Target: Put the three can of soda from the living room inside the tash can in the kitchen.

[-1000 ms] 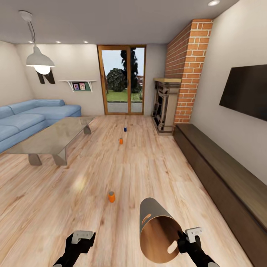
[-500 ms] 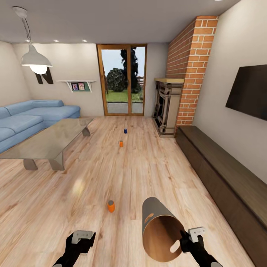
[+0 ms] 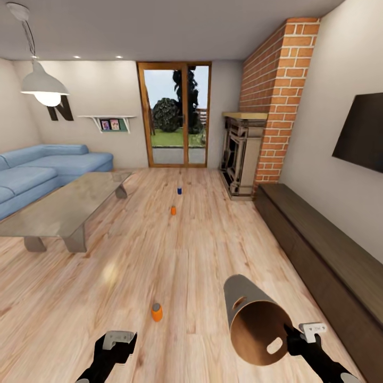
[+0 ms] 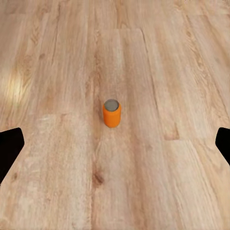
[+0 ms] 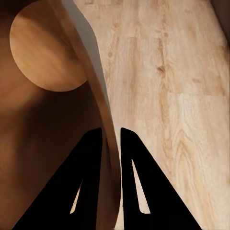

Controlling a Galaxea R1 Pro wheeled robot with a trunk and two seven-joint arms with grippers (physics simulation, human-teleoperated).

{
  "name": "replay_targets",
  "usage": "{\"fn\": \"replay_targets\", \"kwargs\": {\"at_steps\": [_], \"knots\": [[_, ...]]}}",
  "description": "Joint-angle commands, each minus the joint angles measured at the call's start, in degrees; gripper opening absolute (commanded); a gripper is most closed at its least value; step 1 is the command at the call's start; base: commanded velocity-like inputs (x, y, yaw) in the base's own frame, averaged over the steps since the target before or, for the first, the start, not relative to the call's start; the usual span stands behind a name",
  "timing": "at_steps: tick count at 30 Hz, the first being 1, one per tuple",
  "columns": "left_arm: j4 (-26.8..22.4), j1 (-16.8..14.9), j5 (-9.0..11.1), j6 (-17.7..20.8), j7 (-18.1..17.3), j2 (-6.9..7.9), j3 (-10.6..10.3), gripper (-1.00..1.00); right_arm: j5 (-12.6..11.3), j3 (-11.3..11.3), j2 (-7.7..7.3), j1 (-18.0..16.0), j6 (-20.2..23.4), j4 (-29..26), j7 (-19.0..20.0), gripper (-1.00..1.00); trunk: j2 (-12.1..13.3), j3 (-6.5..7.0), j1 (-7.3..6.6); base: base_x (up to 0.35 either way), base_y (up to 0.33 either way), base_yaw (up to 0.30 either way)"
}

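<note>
While I had the robot standing on the warm wood plank floor (image 3: 213, 255) of the living room, my right gripper (image 5: 111, 139) was clamped on the rim of the light grey cylindrical bin with the brown inner wall (image 3: 258, 324), one finger (image 5: 91, 167) inside and the other outside the wall. I carried the bin tilted, its open mouth turned back toward the head camera, an oval handle cut-out showing near the rim. My left gripper (image 3: 118, 340) hung low at the left, empty, with its jaws spread wide; in the left wrist view only the dark fingertips (image 4: 9, 148) showed at the two edges.

Nearest to me stood an orange drink can with a silvery top (image 3: 156, 312), upright on the planks just ahead of the left gripper and centred between its fingers in the left wrist view (image 4: 111, 112). Farther down the room stood a second small orange can (image 3: 173, 210), and beyond it a dark blue can (image 3: 180, 190), both upright on open floor.

A grey low table with a glossy top (image 3: 64, 205) stood to the left of the cans, with a blue sofa (image 3: 48, 167) behind it. A long dark wooden bench (image 3: 319, 250) ran along the right wall under a black wall screen (image 3: 361, 135). A brick-and-stone fireplace (image 3: 242, 154) stood in the far right corner beside wood-framed glass doors (image 3: 175, 114). A white pendant lamp (image 3: 45, 85) hung at the upper left.
</note>
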Motion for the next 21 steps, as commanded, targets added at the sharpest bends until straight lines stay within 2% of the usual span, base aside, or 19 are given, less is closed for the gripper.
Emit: {"fn": "replay_targets", "kwargs": {"at_steps": [1,16,18,21], "knots": [[-0.01,-0.01,0.02,0.0,0.0,0.0,0.0,1.0,-0.04,-0.47,0.1,0.01,0.02,-0.03,0.92,-1.0,0.0,0.0,0.0,0.324,0.0,0.0],[0.1,-0.04,-0.23,0.91,-0.11,-0.19,-0.12,1.0,0.38,-0.93,0.51,-0.03,0.05,0.18,1.35,-1.0,0.0,0.0,0.0,0.324,0.0,0.0],[-0.11,-0.1,-0.19,2.04,-0.14,-0.29,-0.09,1.0,0.38,-0.93,0.54,-0.02,0.05,0.19,1.39,-1.0,0.0,0.0,0.0,0.324,0.0,0.0],[-1.22,-2.45,0.08,9.32,-0.21,-0.53,-0.03,1.0,0.38,-0.93,0.55,-0.04,0.05,0.19,1.4,-1.0,0.0,0.0,0.0,0.324,0.0,0.0]]}}
